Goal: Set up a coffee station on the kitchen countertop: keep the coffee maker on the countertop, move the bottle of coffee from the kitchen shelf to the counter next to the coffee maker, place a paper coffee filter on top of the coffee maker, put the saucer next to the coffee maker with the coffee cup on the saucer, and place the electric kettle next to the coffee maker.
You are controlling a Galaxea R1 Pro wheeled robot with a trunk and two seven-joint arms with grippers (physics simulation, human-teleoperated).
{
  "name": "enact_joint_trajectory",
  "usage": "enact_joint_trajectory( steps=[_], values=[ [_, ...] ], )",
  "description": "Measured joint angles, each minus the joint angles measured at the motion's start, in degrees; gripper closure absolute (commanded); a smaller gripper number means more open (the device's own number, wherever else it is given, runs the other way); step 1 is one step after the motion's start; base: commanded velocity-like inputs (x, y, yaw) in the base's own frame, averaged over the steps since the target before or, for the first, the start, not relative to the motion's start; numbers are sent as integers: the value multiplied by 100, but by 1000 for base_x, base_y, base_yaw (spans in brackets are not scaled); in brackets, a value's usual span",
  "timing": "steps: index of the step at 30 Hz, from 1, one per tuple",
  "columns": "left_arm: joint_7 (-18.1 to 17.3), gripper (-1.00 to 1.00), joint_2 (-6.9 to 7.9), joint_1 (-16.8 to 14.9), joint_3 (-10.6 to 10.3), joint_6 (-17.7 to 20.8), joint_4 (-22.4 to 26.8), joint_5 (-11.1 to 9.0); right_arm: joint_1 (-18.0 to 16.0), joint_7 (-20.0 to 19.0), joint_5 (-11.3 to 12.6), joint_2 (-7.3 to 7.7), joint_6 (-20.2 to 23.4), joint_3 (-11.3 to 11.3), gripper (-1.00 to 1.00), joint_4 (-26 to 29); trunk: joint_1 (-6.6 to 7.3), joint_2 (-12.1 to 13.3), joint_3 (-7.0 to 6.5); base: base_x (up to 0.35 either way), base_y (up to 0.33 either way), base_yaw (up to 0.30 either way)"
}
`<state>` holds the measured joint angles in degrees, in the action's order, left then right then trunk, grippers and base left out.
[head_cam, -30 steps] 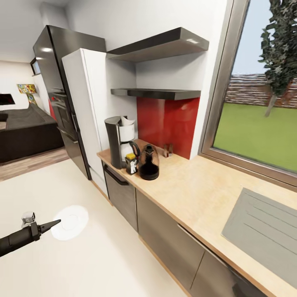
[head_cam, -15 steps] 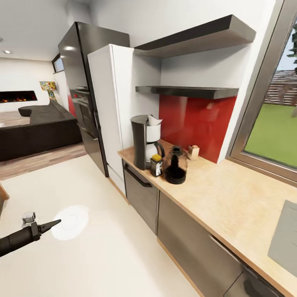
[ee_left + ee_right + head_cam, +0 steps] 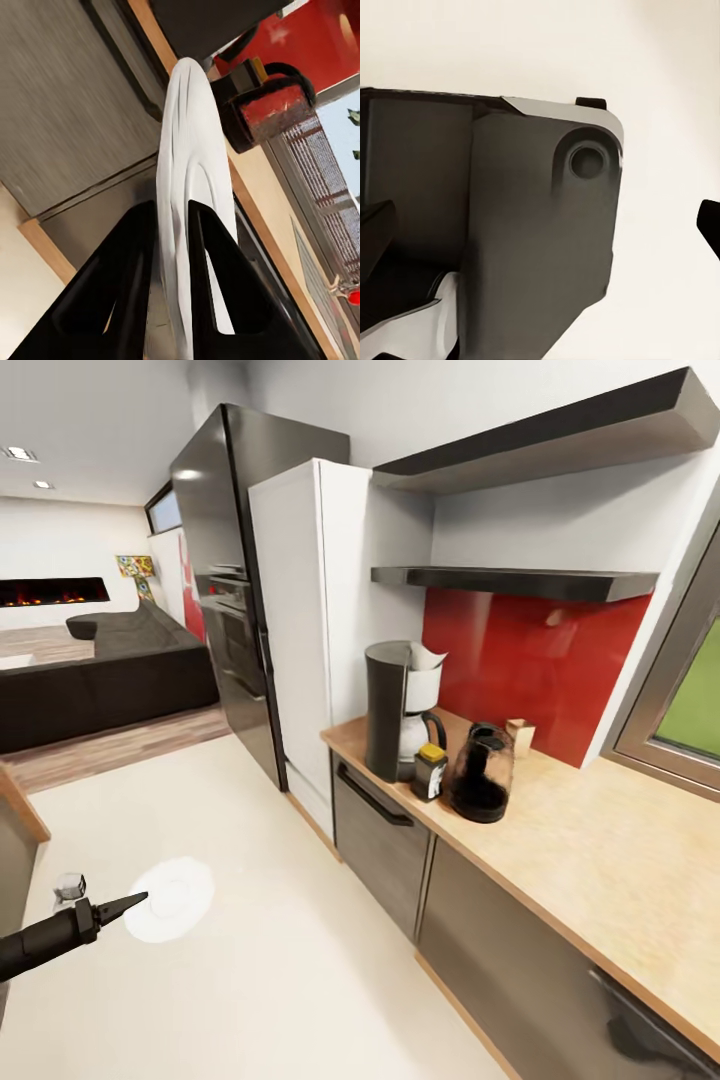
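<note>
The left gripper [image 3: 125, 906] is clamped on the rim of the white saucer [image 3: 170, 886], holding it out flat above the pale floor [image 3: 250, 980]; in the left wrist view its fingers [image 3: 206, 255] pinch the saucer [image 3: 187, 165] edge-on. On the wooden countertop [image 3: 590, 860] stands the coffee maker [image 3: 395, 710] with a paper filter [image 3: 425, 657] on top, the coffee bottle [image 3: 430, 771] just in front, and the dark electric kettle [image 3: 478, 772] beside it. Whether the right gripper is open or closed cannot be told.
</note>
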<state>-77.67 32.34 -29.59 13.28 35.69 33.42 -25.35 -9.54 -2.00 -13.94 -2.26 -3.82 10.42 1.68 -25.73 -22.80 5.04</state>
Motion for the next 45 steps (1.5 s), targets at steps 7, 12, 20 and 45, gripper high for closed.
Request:
enact_joint_trajectory(
  steps=[7, 12, 20, 45],
  values=[
    [4, 100, -1, 2, 0, 0, 0, 0, 0, 12, 17, 0, -11, 1, -100, 6, 0, 0, 0, 195, 304, 0],
    [4, 100, -1, 1, 0, 0, 0, 0, 0, 18, 25, -1, 1, 7, -100, 9, 0, 0, 0, 195, 304, 0],
    [8, 100, -1, 1, 0, 0, 0, 1, 0, 10, 25, 6, 2, 16, -100, 9, 0, 0, 0, 197, 302, 0],
    [88, 100, -4, -1, -4, -18, -149, -2, 2, 9, 25, 33, 2, 16, -100, 11, -2, 1, 0, 243, 140, -246]
  ],
)
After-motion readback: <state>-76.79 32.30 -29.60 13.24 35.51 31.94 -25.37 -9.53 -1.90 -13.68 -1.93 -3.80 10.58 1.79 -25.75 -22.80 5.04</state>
